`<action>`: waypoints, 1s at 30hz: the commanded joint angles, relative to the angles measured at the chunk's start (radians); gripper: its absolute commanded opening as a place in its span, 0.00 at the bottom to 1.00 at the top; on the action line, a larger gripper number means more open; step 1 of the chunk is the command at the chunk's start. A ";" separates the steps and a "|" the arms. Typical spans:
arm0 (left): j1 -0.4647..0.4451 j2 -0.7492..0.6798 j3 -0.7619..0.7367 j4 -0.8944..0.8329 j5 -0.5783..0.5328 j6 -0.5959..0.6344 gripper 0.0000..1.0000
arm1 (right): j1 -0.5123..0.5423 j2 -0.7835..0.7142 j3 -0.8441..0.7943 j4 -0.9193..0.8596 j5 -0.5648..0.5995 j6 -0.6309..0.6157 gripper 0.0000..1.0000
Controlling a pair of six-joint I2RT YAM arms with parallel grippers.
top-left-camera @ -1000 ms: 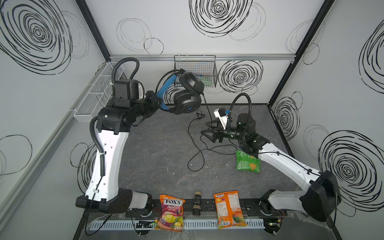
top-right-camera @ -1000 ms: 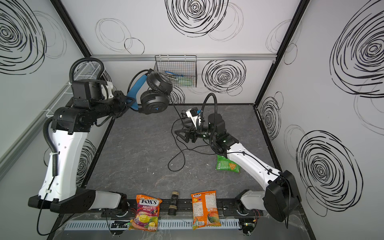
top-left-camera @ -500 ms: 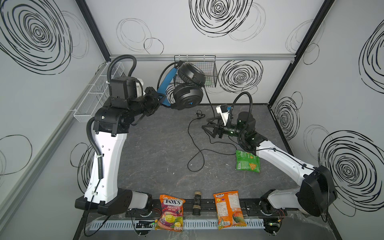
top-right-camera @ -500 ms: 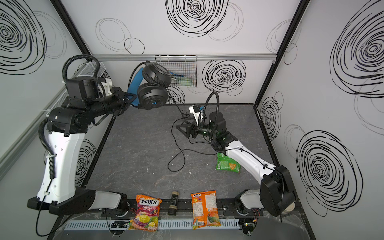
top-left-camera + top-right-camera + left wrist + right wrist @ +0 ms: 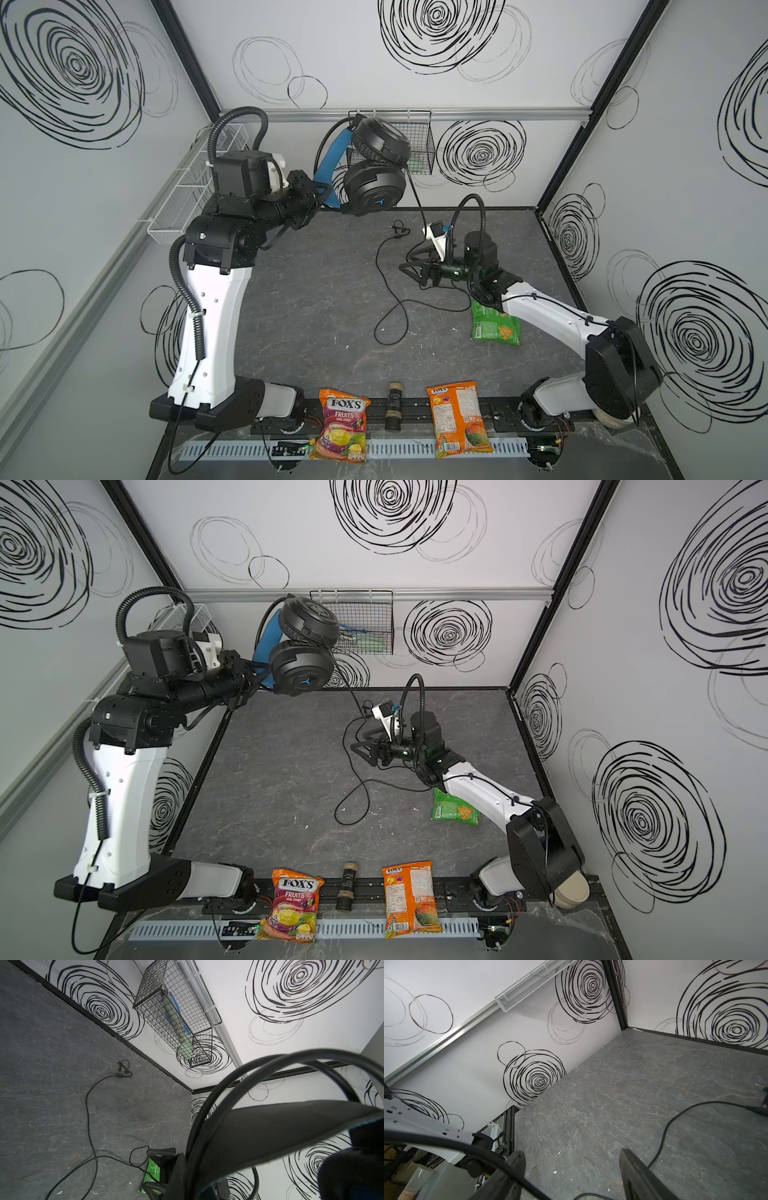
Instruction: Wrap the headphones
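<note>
The headphones (image 5: pixel 374 187) hang in the air near the back wall in both top views, their two black earcups stacked one over the other (image 5: pixel 301 673). My left gripper (image 5: pixel 322 195) is shut on their blue inner strap. In the left wrist view the wire headband (image 5: pixel 249 1076) arcs close to the lens and hides the jaws. The thin black cable (image 5: pixel 390 328) drops from the upper earcup and loops over the table to its plug (image 5: pixel 399 227). My right gripper (image 5: pixel 409 266) hovers low and open; the cable (image 5: pixel 467 1149) lies across one finger, with nothing between the jaws (image 5: pixel 571 1167).
A green snack bag (image 5: pixel 494 328) lies under the right arm. At the front edge lie a Fox's candy bag (image 5: pixel 343 419), a small dark cylinder (image 5: pixel 394 405) and an orange bag (image 5: pixel 457 415). A black wire basket (image 5: pixel 419 141) hangs on the back wall, a white mesh shelf (image 5: pixel 195 187) on the left wall.
My left arm has lifted the headphones higher toward the back wall and turned them slightly. My right gripper has stayed low and open by the cable.
</note>
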 commanded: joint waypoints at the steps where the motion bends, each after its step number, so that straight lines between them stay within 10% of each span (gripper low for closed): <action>1: 0.020 -0.022 0.033 0.128 0.042 -0.045 0.00 | 0.007 0.002 -0.037 0.029 -0.017 -0.002 0.74; 12: 0.054 -0.027 0.030 0.147 0.076 -0.060 0.00 | 0.001 0.064 -0.062 0.007 -0.023 -0.004 0.68; 23: 0.149 -0.094 -0.126 0.224 0.078 -0.131 0.00 | -0.015 -0.043 -0.072 -0.187 0.016 -0.046 0.04; 30: 0.194 -0.104 -0.210 0.218 -0.073 -0.062 0.00 | -0.035 -0.308 -0.020 -0.628 0.346 -0.183 0.00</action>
